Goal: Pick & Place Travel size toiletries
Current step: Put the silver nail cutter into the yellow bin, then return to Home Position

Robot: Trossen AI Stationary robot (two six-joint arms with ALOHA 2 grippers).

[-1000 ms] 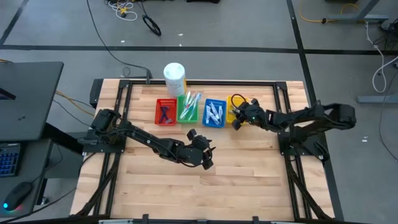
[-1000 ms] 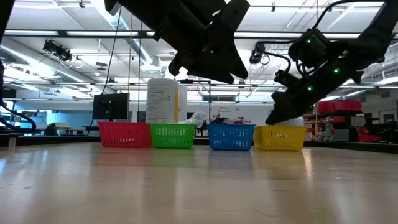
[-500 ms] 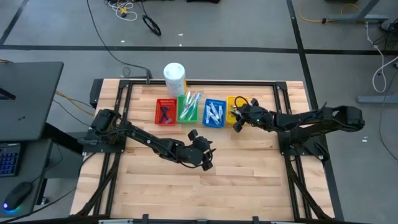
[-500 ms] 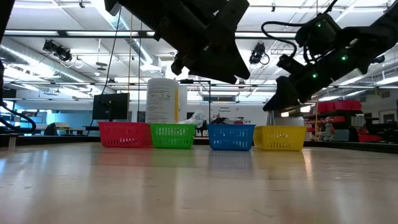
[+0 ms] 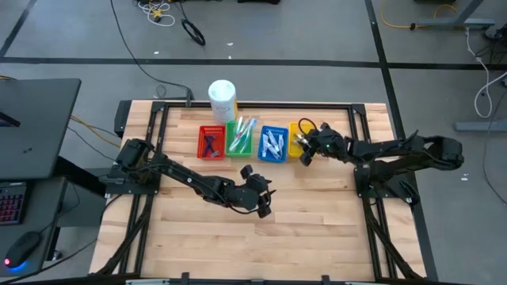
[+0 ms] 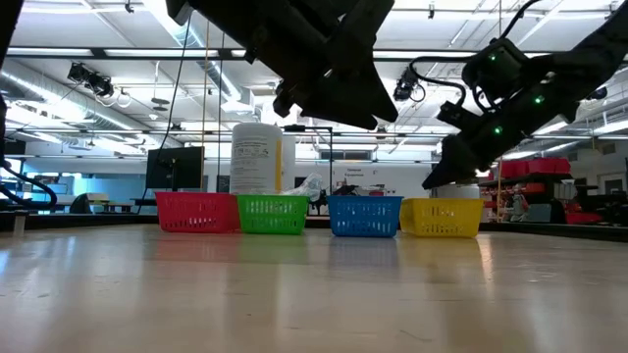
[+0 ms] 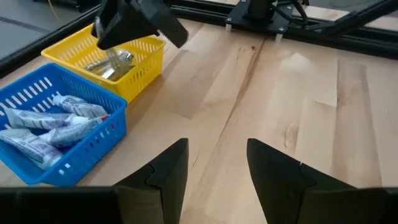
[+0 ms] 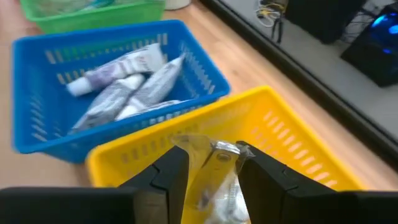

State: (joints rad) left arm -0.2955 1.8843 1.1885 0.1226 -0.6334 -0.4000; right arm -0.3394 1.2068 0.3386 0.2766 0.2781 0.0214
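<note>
Over the yellow bin [image 8: 298, 134], the right gripper [image 8: 211, 163] hangs with its fingers parted, holding nothing; clear bags of silvery metal parts lie below, sorted by kind like the white tubes [image 8: 124, 84] in the blue bin [image 8: 205, 74]. Mid-table, the left gripper [image 7: 214, 165] waits open and empty.

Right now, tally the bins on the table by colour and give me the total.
Red bin: 1
Green bin: 1
Blue bin: 1
Yellow bin: 1
Total: 4 bins
</note>
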